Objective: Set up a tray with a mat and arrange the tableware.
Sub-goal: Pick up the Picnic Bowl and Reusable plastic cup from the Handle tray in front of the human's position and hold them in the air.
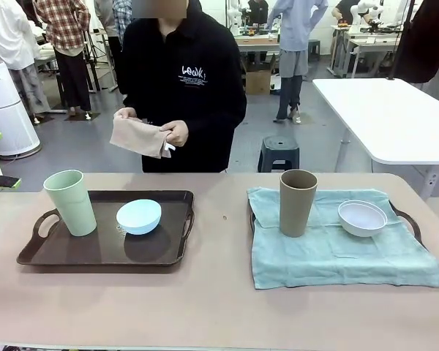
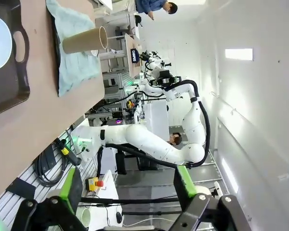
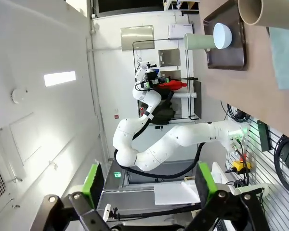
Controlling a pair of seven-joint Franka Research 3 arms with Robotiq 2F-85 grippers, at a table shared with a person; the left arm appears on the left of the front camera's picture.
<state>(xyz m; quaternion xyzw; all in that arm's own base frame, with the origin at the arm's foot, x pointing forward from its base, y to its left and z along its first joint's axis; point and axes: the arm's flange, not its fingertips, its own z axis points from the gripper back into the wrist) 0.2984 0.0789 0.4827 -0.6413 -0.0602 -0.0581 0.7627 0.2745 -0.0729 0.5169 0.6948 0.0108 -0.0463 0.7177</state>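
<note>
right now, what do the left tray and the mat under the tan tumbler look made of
Left tray: probably plastic, dark brown, smooth with a faint sheen. Mat: soft cloth, maybe towelling, pale teal, matte and creased.

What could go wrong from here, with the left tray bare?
The pale green tumbler and light blue bowl already stand on the bare left tray, so sliding the person's cloth under them could tip the tall tumbler. The teal mat overhangs the right tray; a snag might topple the tan tumbler.
</note>
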